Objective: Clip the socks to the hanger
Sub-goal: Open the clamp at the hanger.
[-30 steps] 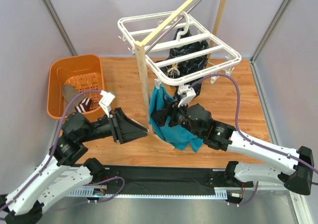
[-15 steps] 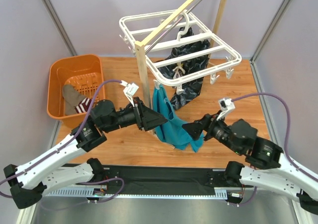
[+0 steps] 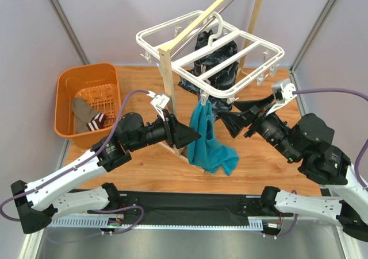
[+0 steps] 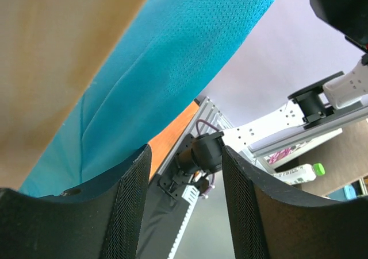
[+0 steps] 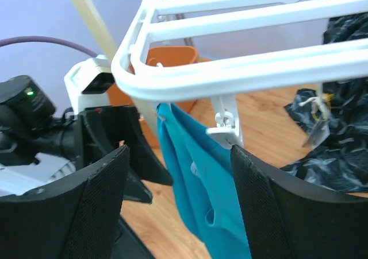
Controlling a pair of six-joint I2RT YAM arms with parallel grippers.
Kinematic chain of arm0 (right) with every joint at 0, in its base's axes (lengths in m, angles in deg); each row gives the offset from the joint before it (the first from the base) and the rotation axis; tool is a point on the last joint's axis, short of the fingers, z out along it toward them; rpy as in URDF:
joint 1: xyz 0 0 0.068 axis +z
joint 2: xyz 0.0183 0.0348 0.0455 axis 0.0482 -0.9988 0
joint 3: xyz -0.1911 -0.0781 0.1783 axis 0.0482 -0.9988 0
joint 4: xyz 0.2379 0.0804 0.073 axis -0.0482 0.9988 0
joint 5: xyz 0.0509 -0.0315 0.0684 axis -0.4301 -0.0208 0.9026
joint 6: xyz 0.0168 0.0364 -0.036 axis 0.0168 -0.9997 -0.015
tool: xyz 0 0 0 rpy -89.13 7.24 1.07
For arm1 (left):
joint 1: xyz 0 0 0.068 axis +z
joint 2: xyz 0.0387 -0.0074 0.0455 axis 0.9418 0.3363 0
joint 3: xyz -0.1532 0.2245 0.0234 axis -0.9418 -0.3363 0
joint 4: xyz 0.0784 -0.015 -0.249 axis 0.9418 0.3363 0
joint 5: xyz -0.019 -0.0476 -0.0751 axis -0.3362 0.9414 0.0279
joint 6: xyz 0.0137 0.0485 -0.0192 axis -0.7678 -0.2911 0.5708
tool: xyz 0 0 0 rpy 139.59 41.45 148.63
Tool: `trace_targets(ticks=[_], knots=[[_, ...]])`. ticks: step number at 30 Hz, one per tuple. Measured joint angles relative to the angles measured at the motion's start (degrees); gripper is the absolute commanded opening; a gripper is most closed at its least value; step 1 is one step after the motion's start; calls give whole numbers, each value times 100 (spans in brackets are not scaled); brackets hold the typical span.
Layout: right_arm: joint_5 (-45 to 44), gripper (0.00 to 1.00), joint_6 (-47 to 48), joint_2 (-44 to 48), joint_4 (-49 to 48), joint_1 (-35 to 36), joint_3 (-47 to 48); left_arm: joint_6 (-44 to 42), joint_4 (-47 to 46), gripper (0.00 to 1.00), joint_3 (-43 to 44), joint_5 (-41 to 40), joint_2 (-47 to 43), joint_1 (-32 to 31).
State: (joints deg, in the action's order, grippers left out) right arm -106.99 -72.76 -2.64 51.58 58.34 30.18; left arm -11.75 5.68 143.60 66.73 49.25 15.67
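A taupe sock (image 3: 85, 111) with a maroon and white striped cuff lies in the orange basket (image 3: 72, 81) at the far left. The white hanger (image 3: 241, 69) hangs over the table's back, and in the right wrist view (image 5: 247, 69) a small clip (image 5: 226, 125) dangles from its front rail. My left gripper (image 3: 188, 137) is open and empty, just left of the hanging teal cloth (image 3: 210, 141). My right gripper (image 3: 237, 114) is open and empty, raised just under the hanger's front edge, right of the teal cloth. Neither gripper is near the sock.
A wooden pole rack (image 3: 168, 87) stands between the basket and the hanger, right next to my left gripper (image 4: 187, 213). A black patterned garment (image 3: 217, 61) hangs under the hanger's middle. The teal cloth (image 5: 201, 196) hangs in front of my right gripper (image 5: 181, 213).
My right arm has risen and swung back right, up to the hanger's front edge. My left gripper has moved right toward the teal cloth. The hanger has turned a little.
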Motion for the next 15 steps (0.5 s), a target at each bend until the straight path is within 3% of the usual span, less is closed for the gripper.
trace_targets(ticks=[15], knots=[[-310,64,702,-476,492,-315,621,-61,-11,54,70,48,39,-170]])
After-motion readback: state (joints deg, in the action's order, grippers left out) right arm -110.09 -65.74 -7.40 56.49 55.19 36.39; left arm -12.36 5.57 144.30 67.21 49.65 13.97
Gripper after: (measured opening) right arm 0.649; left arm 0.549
